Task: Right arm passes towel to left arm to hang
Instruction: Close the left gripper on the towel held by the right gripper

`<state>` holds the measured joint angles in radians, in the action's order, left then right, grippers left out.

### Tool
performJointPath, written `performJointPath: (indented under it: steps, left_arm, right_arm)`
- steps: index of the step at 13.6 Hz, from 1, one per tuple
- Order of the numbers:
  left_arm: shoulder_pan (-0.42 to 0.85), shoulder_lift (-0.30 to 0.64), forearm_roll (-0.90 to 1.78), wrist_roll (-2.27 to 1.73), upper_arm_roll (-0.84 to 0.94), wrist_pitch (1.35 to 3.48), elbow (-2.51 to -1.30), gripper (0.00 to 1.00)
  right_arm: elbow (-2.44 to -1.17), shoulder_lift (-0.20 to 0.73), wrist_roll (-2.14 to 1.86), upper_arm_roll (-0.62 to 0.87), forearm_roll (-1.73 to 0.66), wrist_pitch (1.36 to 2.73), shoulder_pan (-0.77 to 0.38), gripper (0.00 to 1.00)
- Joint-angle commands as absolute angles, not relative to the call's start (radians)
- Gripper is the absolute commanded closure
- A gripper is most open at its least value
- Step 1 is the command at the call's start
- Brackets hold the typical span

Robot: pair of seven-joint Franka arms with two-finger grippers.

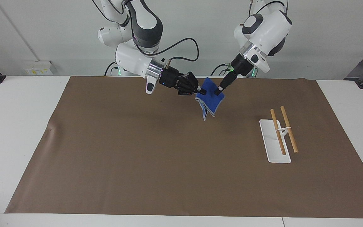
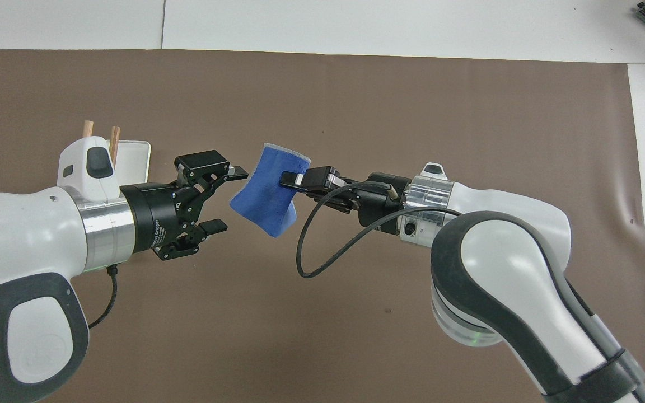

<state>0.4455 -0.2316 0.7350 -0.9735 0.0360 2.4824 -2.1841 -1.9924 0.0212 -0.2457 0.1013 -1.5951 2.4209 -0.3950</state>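
Note:
The towel [image 1: 212,100] [image 2: 266,196], a small bright-blue cloth with pale edging, hangs folded in the air over the brown mat. My right gripper [image 1: 202,91] [image 2: 288,180] is shut on the towel's upper edge and holds it out sideways. My left gripper [image 1: 217,91] [image 2: 232,200] faces it from the left arm's end. It is open, with its fingertips level with the towel's free edge. I cannot tell whether they touch the cloth.
A white rack base [image 1: 268,138] [image 2: 131,159] with two wooden rods [image 1: 289,134] [image 2: 114,138] stands on the mat toward the left arm's end, partly hidden under the left arm in the overhead view. The brown mat [image 1: 137,157] covers most of the white table.

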Motion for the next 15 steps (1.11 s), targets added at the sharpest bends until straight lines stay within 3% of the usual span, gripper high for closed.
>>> performJointPath:
  steps: [1, 3, 7, 9, 11, 14, 15]
  left_arm:
    - [0.463, -0.224, 0.776, -0.988, 0.023, 2.575, -2.184, 0.07]
    - [0.466, -0.222, 0.782, -0.989, 0.025, 2.588, -2.183, 0.2]
    - [0.52, -0.219, 0.804, -1.0, 0.026, 2.68, -2.19, 0.21]
    - [0.52, -0.219, 0.804, -1.006, 0.025, 2.675, -2.191, 0.26]
    - [0.52, -0.222, 0.804, -1.0, 0.025, 2.665, -2.195, 0.42]
    - [0.514, -0.222, 0.804, -0.997, 0.023, 2.663, -2.195, 0.93]
    - [0.509, -0.222, 0.802, -0.989, 0.021, 2.665, -2.197, 1.0]
  right_arm:
    - [-2.0, 0.006, -0.273, 0.107, -1.634, 2.45, -0.394, 1.0]
    - [-2.0, 0.006, -0.273, 0.107, -1.635, 2.468, -0.402, 1.0]
    - [-2.002, 0.006, -0.272, 0.107, -1.635, 2.471, -0.402, 1.0]
    - [-2.002, 0.006, -0.272, 0.107, -1.635, 2.471, -0.403, 1.0]
    - [-2.002, 0.006, -0.272, 0.107, -1.635, 2.471, -0.403, 1.0]
    - [-2.002, 0.006, -0.272, 0.107, -1.635, 2.471, -0.403, 1.0]
    - [-2.002, 0.006, -0.27, 0.107, -1.635, 2.473, -0.403, 1.0]
